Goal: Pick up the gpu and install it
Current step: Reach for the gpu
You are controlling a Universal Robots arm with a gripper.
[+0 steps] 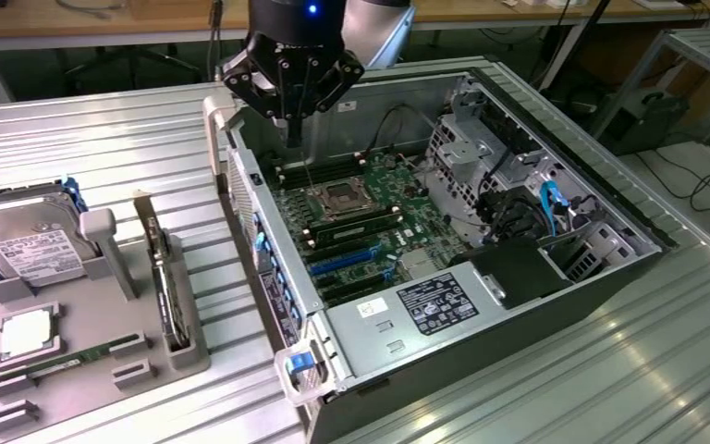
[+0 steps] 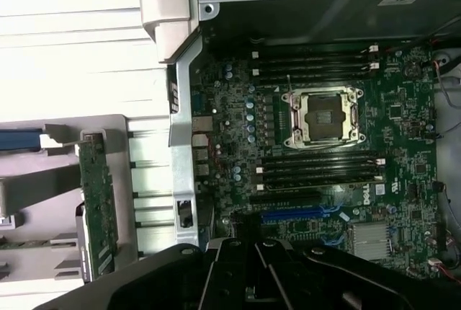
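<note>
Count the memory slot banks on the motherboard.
2. One bank sits between the processor socket and the case wall; the other sits across the socket, toward the blue slot. More may hide under the gripper.

gpu (image 1: 167, 282) in tray (image 1: 96, 370) | tray at exterior view's left of case (image 1: 503, 356) | motherboard (image 1: 386, 217) in case

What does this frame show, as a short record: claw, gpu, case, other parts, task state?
claw: above the open computer case, over the motherboard
gpu: standing on edge in the grey holder beside the case, apart from the claw
hard drive: also in the holder
task state: gpu not yet picked up or installed
</note>
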